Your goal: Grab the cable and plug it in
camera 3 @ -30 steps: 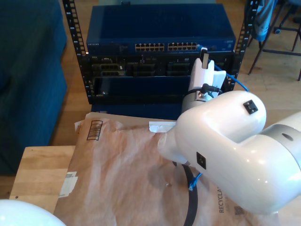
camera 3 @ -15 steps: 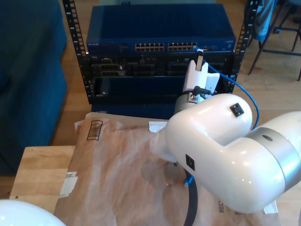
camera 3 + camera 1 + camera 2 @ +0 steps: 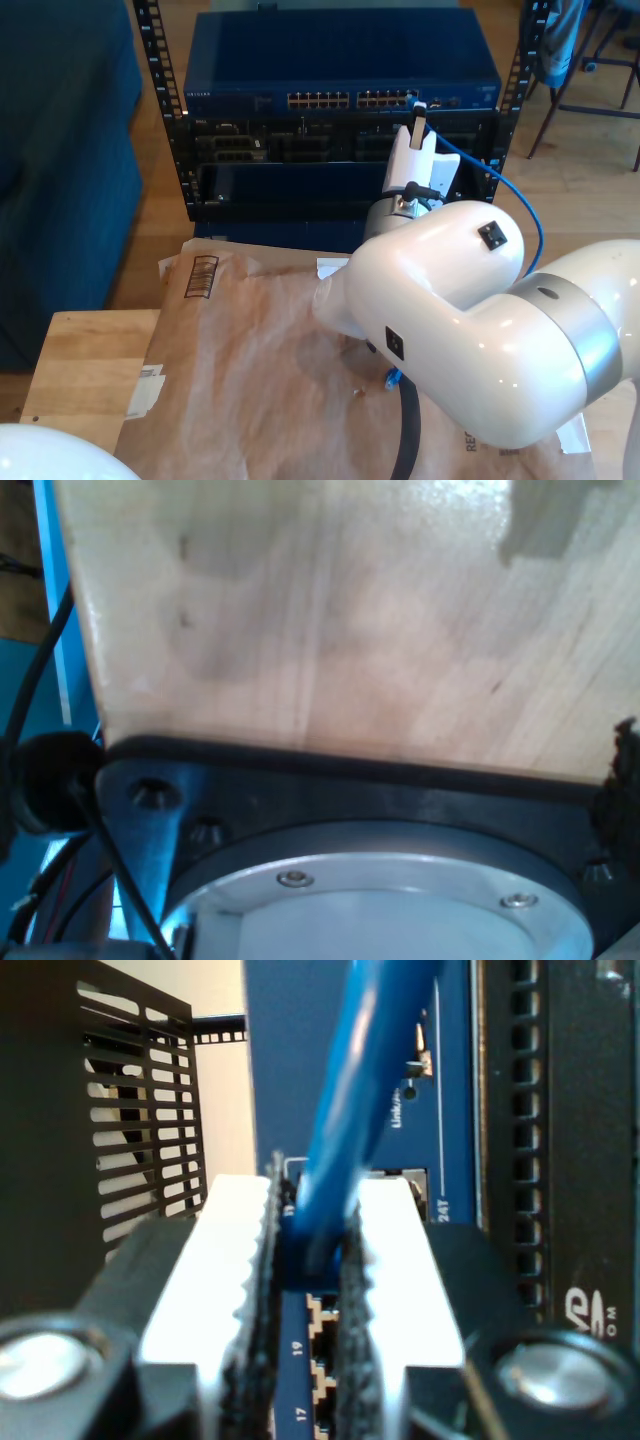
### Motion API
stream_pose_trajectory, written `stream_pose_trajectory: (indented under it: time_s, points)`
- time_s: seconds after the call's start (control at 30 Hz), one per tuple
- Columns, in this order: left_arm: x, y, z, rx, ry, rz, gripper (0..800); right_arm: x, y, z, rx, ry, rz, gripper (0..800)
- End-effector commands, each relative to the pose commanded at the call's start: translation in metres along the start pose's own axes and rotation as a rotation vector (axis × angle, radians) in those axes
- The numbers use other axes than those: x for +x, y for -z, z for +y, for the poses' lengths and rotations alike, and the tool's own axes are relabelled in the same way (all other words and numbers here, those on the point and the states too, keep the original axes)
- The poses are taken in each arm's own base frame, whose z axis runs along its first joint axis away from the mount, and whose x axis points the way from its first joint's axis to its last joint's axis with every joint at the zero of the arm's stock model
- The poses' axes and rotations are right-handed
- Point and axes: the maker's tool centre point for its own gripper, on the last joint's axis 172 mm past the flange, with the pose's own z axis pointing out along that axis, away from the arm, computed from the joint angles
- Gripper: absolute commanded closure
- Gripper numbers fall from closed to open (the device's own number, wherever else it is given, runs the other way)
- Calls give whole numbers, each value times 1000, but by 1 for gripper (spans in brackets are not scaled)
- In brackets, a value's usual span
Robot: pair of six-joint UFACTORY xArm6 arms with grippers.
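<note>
Blue, thin ethernet cable [image 3: 345,1110] sits pinched between the white ribbed pads of my second gripper [image 3: 318,1260], its plug end aimed lengthwise at the dark-blue network switch's [image 3: 340,60] port row just ahead; my first gripper is open.

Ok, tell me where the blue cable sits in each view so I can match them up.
Exterior view: the cable arcs from my second gripper at the blue switch to the exterior view's right.
Second wrist view: cable pinched between the white fingers.
First wrist view: I can't make it out.
Shared landmark: the switch's port row.
</note>
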Motion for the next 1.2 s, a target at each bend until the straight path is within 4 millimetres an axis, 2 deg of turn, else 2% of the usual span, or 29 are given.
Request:
stream_pose_trajectory:
  time_s: [0.17, 0.47, 1.2]
  points:
    - [0, 0, 0, 0, 0, 0, 0, 2, 1, -5, 19, -1, 7, 800]
    - [0, 0, 0, 0, 0, 0, 0, 7, -2, -3, 18, -2, 16, 800]
    - [0, 0, 0, 0, 0, 2, 1, 2, -6, 3, 25, -10, 14, 800]
